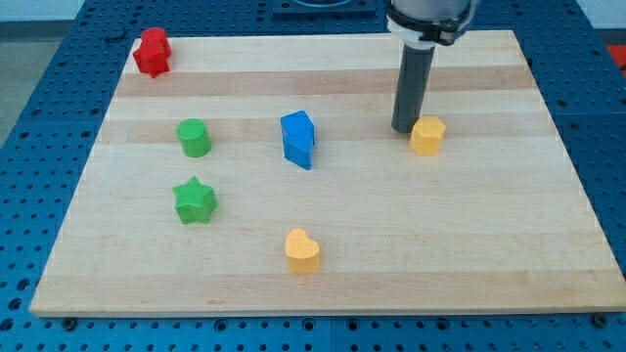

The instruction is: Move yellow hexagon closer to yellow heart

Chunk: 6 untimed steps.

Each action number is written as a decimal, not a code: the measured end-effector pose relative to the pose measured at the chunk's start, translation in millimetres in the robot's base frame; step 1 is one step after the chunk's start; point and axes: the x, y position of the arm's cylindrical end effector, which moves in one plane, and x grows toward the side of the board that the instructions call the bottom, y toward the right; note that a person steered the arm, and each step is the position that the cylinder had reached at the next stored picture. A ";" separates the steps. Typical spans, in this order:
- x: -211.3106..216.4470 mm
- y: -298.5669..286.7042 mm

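Note:
The yellow hexagon (427,135) sits on the wooden board at the view's right of centre. The yellow heart (301,250) lies near the view's bottom, left of and below the hexagon. My tip (405,129) stands just left of the hexagon's upper left side, touching it or nearly so. The dark rod rises from there to the view's top.
A blue block (298,139) stands at the centre, between the hexagon and the left blocks. A green cylinder (194,137) and a green star (194,200) are at the left. A red block (153,52) sits at the top left corner. The board's edge (323,311) runs along the bottom.

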 end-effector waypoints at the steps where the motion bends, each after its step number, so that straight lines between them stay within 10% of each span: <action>1: 31.4 0.0; 6: -3.4 48.5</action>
